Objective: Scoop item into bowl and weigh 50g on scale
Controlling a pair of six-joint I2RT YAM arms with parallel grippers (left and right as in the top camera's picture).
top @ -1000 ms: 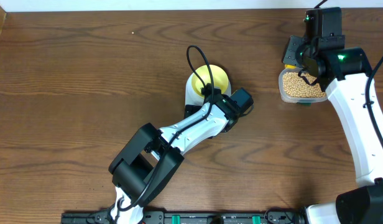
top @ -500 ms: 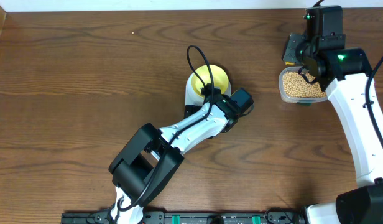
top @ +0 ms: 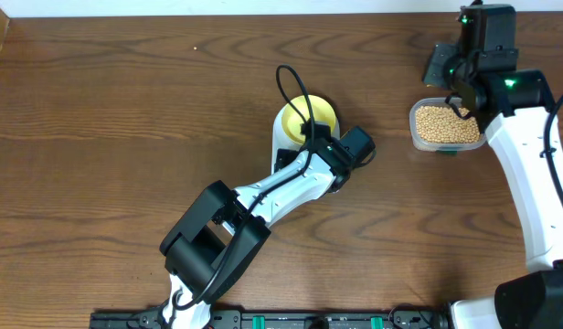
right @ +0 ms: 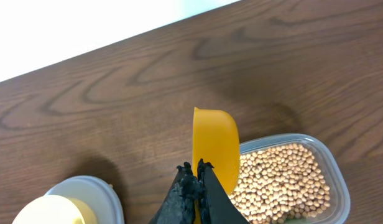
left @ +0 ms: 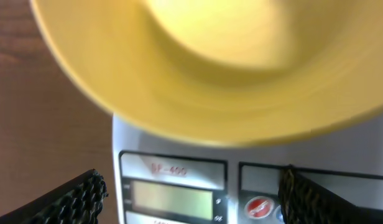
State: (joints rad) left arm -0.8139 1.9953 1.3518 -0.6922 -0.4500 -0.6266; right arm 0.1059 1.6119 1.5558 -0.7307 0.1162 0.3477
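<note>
Status: bowl is seated on the scale mid-tabletop, so the weighing end is staged. Left end effector hovers just in front of it, fingers spread wide and gripping nothing. The left wrist cam has the bowl filling the top of the view and the scale's display below it, too blurred for me to read. What I can see of the bowl's inside looks bare yellow with no beans, so I'd call the transfer not started. Right end effector is clenched on the handle of the yellow scoop, holding it high above the table, off the far-left edge of the clear tub at the far right of the tabletop, well apart from the scale. The beans are all in that tub as far as I can see, filling it close to the rim. The scoop cup is turned so I only get its outer face, so I can't tell if it's carrying anything. My read is we're at the first scoop, either about to dig in or just lifting out. Left to do: load the scoop, carry it across to the bowl, tip it in, then repeat and trim until the scale shows the target weight. Main risk I see is the long carry with small round beans, since any tilt will shed them onto the tabletop
</note>
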